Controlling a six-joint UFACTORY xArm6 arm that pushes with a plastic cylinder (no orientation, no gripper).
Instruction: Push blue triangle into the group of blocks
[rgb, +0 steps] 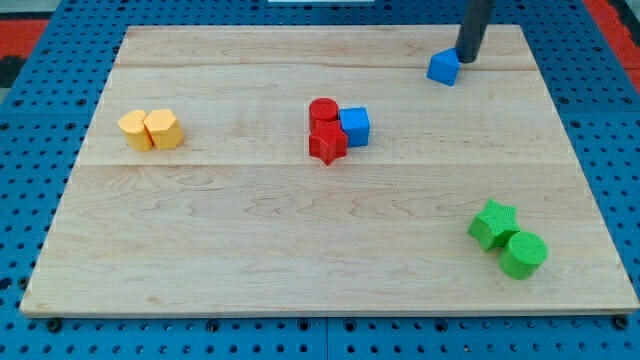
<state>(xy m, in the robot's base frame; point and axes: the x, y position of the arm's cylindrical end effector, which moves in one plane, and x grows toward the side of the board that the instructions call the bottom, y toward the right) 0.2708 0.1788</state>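
1. Up at the view's top right, my tip (467, 59) touches the blue triangle (443, 68) on its upper right side.
2. Nothing serves as a hand: only a bare rod.
3. Well apart, mid-tabletop (300, 250), a red cylinder (322, 110), red star (327, 143) and blue cube (354, 126) cluster together.

Light is bright and even across the board (300, 250), with no glare on the wood. Shadows are soft and short, hugging the blocks' lower edges. Focus is sharp throughout, with block edges slightly soft. The board's edges look straight, without visible distortion.
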